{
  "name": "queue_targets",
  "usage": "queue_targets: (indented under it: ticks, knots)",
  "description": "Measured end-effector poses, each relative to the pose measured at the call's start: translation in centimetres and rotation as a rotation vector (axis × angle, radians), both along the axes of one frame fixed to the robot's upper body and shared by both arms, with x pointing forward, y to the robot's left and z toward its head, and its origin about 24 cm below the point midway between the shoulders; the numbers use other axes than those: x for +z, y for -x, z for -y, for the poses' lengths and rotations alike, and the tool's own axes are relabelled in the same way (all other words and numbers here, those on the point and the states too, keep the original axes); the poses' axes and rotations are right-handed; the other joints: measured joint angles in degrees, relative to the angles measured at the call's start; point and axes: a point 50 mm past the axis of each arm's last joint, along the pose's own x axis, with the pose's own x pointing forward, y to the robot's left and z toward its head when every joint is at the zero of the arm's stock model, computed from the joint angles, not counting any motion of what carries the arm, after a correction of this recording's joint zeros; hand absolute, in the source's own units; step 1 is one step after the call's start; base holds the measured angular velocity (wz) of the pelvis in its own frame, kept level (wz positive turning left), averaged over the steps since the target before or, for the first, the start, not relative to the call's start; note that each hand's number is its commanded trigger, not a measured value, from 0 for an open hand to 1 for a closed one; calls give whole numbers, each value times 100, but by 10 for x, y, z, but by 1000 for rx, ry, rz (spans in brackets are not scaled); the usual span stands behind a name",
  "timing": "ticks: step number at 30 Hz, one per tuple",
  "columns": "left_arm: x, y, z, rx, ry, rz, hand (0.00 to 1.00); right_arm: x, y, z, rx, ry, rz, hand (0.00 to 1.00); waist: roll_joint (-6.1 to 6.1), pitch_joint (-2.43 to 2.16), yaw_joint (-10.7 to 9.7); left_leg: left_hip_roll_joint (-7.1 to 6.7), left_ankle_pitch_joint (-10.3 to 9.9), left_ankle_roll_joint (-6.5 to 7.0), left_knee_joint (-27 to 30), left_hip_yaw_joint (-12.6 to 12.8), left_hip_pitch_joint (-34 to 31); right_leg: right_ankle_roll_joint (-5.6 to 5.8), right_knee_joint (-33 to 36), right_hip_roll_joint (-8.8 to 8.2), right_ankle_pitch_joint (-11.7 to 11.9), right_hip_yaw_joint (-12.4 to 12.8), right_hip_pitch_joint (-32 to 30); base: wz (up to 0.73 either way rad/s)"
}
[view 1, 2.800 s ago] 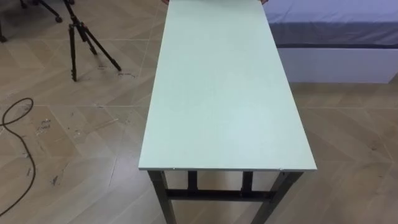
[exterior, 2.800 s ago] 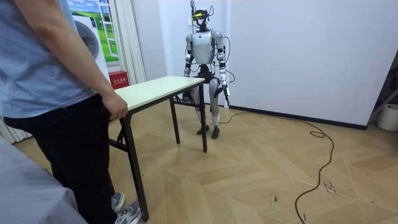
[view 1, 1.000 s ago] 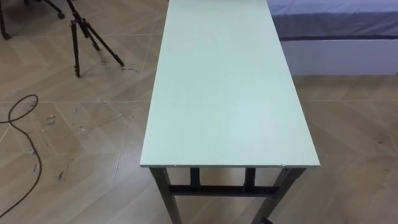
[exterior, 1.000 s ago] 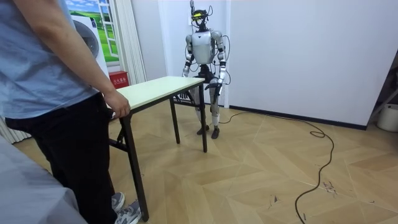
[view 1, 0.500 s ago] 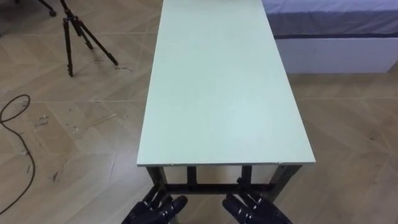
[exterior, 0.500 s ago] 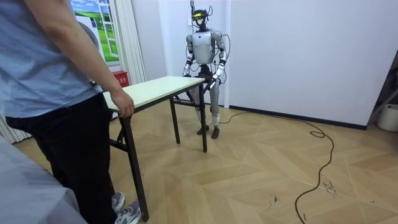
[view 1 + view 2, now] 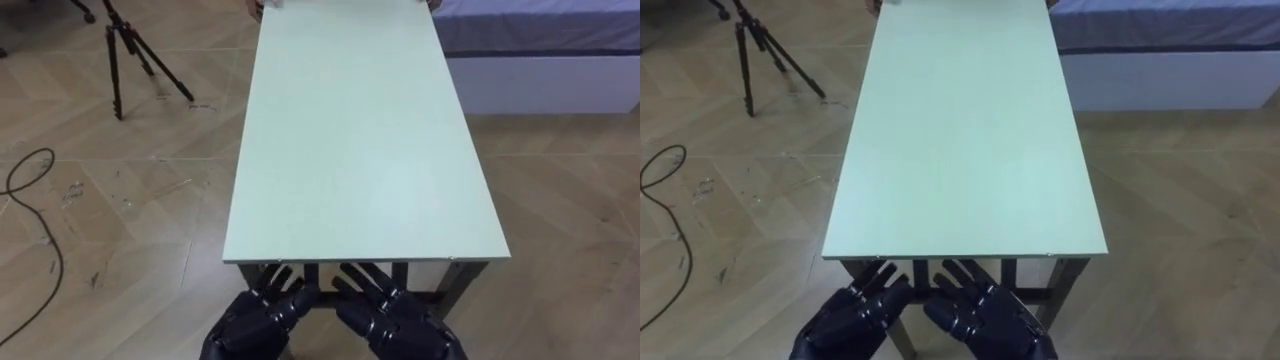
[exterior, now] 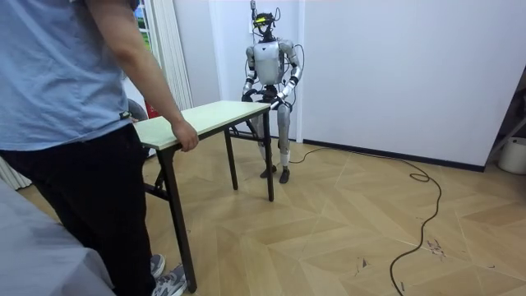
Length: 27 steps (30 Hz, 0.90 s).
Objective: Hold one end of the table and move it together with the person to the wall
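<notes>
Left eye view: table (image 7: 350, 150) edge nr hands (image 7: 255, 325) (image 7: 395, 320)

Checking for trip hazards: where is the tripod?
In the left eye view, the tripod stands on the floor at upper left, left of the table.

The table (image 7: 360, 150) is a long, narrow rectangle with a pale green top, bare and level, on dark metal legs (image 8: 173, 222) joined by a low crossbar (image 8: 152, 191). It stands upright on the wooden herringbone floor (image 8: 329, 230), one short end toward the robot. The far right corner is near a bed (image 7: 540, 40).
</notes>
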Motion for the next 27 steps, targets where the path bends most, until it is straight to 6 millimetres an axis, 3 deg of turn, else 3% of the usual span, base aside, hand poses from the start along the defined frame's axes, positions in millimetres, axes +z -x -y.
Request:
queue_targets:
  ticks: [10, 17, 27]
  knots:
    - [5, 1, 7, -54, 11, 23, 0, 2, -2, -3, -45, -85, -23, 0, -48, 6, -19, -14, 15, 24, 22, -3, -18, 0, 6, -13, 0, 3, -37, 0]
    - [8, 0, 9, 10, 151, -22, 0, 5, -4, -1, -53, -90, -35, 0, -70, 15, -18, -25, 28, 43, 16, 17, -19, 0, 15, -29, 0, 26, -58, 0]
    - [8, -1, 12, 48, 223, -50, 0, 5, -3, -5, -136, -245, -107, 0, -63, 22, 14, -25, 30, 46, 20, 13, -20, 2, 16, -29, 3, 17, -62, 0]
